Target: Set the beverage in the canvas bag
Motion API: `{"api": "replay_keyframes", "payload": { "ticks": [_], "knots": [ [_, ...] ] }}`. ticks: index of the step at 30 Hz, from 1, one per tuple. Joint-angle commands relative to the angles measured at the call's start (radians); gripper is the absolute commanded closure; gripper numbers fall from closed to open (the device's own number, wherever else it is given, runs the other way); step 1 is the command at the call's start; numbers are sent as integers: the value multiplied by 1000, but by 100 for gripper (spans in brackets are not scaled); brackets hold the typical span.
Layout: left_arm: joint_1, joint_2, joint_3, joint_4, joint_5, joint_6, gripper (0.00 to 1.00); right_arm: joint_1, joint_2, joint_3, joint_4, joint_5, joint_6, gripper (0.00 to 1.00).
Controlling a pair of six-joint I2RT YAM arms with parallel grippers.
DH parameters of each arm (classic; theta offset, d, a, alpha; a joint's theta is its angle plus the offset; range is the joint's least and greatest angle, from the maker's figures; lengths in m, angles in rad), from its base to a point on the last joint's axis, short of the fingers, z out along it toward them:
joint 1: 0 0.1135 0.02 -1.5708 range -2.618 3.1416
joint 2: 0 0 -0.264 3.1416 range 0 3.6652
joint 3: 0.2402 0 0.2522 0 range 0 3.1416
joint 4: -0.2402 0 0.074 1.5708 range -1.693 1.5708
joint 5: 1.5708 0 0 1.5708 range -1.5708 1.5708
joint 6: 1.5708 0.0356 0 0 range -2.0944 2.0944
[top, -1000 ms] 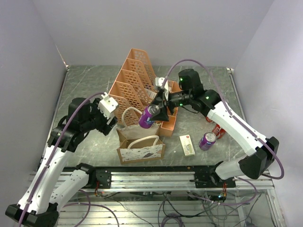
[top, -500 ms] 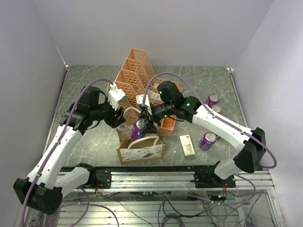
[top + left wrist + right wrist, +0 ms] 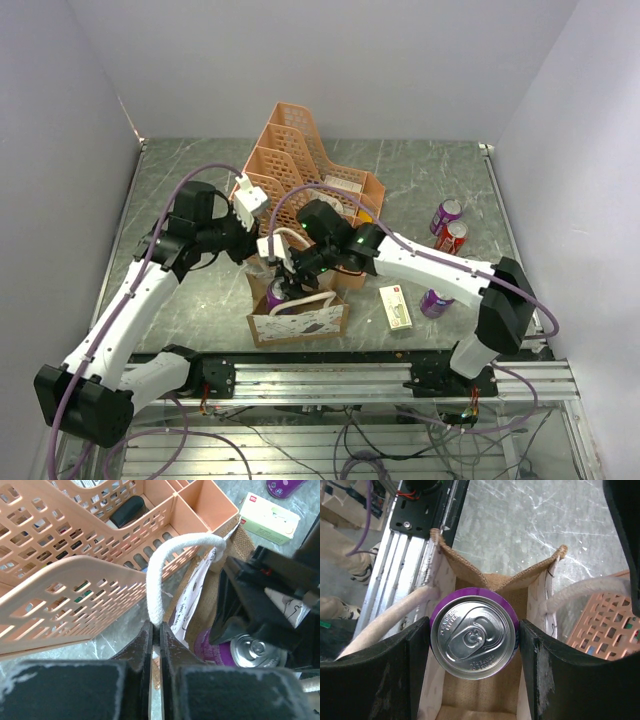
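Observation:
The canvas bag (image 3: 300,324) stands near the table's front edge, tan with cream handles and a white printed side. My left gripper (image 3: 155,630) is shut on the foot of its rear handle (image 3: 167,562), pinched between the jaws. In my right gripper (image 3: 473,630) is the beverage, a purple can (image 3: 473,632), upright with its silver top toward the camera. It sits low in the bag's open mouth between the burlap walls (image 3: 487,580). From above, the can (image 3: 276,294) shows partly under the right gripper (image 3: 285,280). The left gripper (image 3: 260,260) is at the bag's rear left.
A peach lattice file organizer (image 3: 290,165) stands right behind the bag, close to both wrists. A white box (image 3: 395,306) lies right of the bag. Three more cans, purple (image 3: 447,213), red (image 3: 455,237) and purple (image 3: 433,300), are at the right. A metal rail (image 3: 330,375) runs along the front.
My right arm carried the purple can left and down from above the organizer into the bag's mouth. My left gripper moved in to the rear handle and shut on it.

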Motion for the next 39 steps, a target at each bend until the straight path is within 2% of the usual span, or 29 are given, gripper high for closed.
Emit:
{"api": "replay_keyframes", "payload": {
  "ticks": [1, 6, 27, 33, 39],
  "knots": [
    [7, 1, -23, 52, 20, -15, 92, 13, 33, 0, 146, 35, -6, 100],
    [7, 1, -39, 67, 1, -23, 93, 20, 48, -35, 204, 24, 17, 100],
    [5, 28, -56, 109, -57, -48, 93, 109, 109, -92, 207, 16, -18, 100],
    [5, 18, -66, 113, -59, -43, 93, 117, 128, -107, 207, 41, -33, 92],
    [5, 6, -71, 114, -57, -33, 93, 123, 136, -118, 196, 48, -47, 72]
  ]
}}
